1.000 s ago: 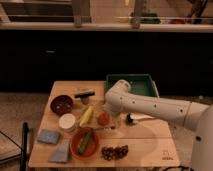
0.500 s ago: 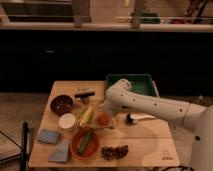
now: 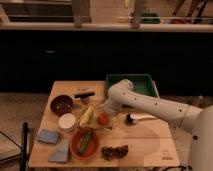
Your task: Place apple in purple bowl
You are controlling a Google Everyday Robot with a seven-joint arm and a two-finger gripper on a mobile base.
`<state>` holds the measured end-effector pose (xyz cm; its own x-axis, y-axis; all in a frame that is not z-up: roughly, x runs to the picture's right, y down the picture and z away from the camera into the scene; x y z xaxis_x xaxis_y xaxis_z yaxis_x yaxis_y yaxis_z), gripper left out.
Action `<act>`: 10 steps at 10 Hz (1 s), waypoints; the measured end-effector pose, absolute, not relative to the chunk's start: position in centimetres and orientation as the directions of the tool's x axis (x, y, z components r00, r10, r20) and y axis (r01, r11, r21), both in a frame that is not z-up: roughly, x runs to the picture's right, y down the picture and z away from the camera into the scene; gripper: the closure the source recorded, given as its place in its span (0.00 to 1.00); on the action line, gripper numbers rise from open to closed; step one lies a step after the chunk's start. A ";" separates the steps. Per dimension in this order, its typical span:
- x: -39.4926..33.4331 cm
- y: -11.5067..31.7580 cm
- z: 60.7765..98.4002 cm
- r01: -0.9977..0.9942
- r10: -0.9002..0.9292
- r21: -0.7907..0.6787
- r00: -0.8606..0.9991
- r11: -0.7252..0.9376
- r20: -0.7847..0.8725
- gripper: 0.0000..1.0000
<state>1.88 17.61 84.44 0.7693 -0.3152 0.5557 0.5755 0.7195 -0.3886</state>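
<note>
Camera view looks down on a light wooden table [image 3: 150, 142] set before a dark counter front. The white arm [image 3: 150, 104] reaches in from the right, bends over the near edge of a green tray [image 3: 142, 84] at the back of the table, and drops toward the middle of the board. Its gripper [image 3: 104, 110] sits low over the table, right at the top of the apple [image 3: 103, 119]; whether it is spread, pressed together or pinching the fruit, I cannot tell. The apple, small and red-orange, lies near the table's centre, just to the right of a yellow-green corn-like item [image 3: 87, 116]. The purple bowl [image 3: 61, 105] stands well apart from the apple, toward the left rear of the table, with nothing visible in it. A small white cup [image 3: 67, 122] sits just in front of that bowl. Nearer the front edge is an orange bowl [image 3: 73, 145] holding a long green vegetable [image 3: 86, 141], and beside it on the right lies a cluster of dark grapes [image 3: 114, 152]. Two blue-grey pads [image 3: 48, 136] lie at the front left corner. A dark flat object [image 3: 84, 93] rests behind the corn-like item, and a small dark-headed tool [image 3: 131, 118] lies to the right of the apple.
</note>
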 end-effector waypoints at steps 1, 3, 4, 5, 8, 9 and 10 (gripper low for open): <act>1.8 17.8 84.6 0.579 -0.313 -0.394 0.767 0.713 0.560 0.20; 1.1 18.1 84.8 0.598 -0.320 -0.395 0.753 0.698 0.574 0.28; 0.9 18.3 84.9 0.607 -0.325 -0.394 0.746 0.690 0.581 0.39; 0.8 18.5 84.9 0.612 -0.328 -0.394 0.742 0.685 0.584 0.48; 0.6 18.7 85.1 0.622 -0.332 -0.388 0.733 0.680 0.593 0.80; 0.7 18.8 85.1 0.623 -0.333 -0.387 0.732 0.680 0.594 0.88; 0.7 18.8 85.1 0.624 -0.334 -0.386 0.732 0.679 0.594 0.96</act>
<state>0.71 18.80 85.07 0.7317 -0.3344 0.5939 0.6240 0.6792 -0.3864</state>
